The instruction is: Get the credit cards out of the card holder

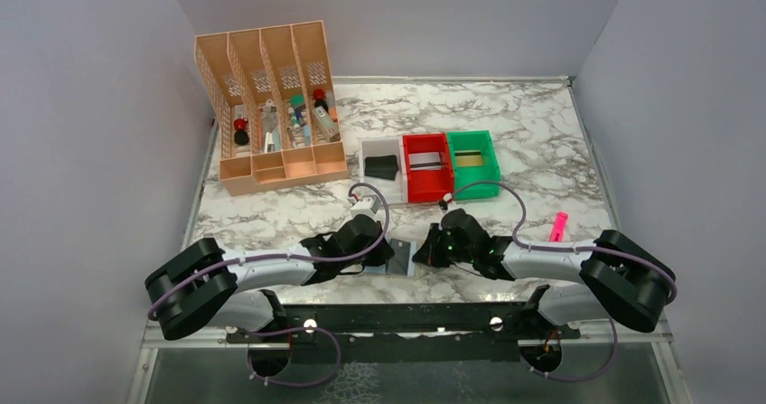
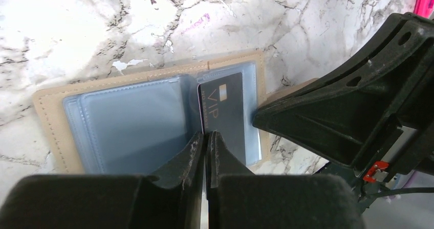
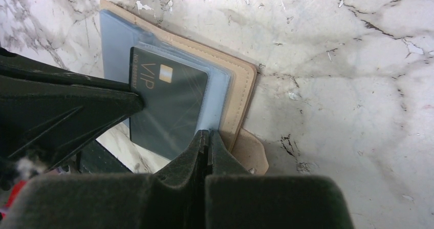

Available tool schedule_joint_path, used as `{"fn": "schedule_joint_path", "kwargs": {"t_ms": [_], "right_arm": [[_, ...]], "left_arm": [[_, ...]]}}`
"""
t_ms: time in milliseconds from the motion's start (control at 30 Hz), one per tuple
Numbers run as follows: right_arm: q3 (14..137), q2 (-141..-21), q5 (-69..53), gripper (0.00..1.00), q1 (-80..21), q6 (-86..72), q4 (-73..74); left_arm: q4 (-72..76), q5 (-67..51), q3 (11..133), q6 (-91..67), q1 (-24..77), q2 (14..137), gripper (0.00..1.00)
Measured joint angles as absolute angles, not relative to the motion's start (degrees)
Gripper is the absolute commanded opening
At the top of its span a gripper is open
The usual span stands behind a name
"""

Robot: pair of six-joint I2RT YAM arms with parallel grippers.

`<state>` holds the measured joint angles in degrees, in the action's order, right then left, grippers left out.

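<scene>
One black VIP card (image 2: 222,116) in open tan holder (image 2: 50,121), blue-grey sleeves (image 2: 133,124).

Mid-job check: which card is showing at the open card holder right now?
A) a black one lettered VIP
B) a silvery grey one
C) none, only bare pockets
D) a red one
A: both wrist views show a black card lettered VIP lying at a clear pocket of the open tan card holder.
</scene>
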<state>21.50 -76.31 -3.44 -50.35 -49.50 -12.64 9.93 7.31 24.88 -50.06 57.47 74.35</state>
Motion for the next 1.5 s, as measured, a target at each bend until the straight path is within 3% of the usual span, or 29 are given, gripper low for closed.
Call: {"fn": "schedule_joint_path", "kwargs": {"t_ms": [633, 867, 1033, 1167, 1333, 1500], "right_arm": [[27.7, -72.3, -6.9, 0.13, -50.6, -39.7, -4.2], [27.4, -76.7, -8.5, 0.31, -50.6, -39.6, -4.7], [25.6, -78.3, -8.9, 0.30, -50.5, -41.8, -9.6], [25.5, -80.7, -9.1, 0.23, -50.5, -43.7, -13.9], [24.3, -81.4, -8.5, 0.18, -50.5, -46.4, -16.6], [24.1, -82.9, -8.5, 0.17, -50.5, -48.4, -19.0]], "left_arm": [[12.6, 5.5, 22.9, -49.3, 57.1, 75.0, 0.17], [12.7, 5.6, 22.9, -50.4, 57.1, 75.0, 0.19], [13.5, 5.6, 22.1, -51.0, 57.1, 74.6, 0.28], [14.1, 5.6, 21.3, -51.2, 57.1, 74.1, 0.33], [15.9, 5.6, 20.3, -51.7, 57.1, 74.1, 0.32], [19.1, 6.3, 17.8, -53.7, 57.1, 73.2, 0.25]]}}
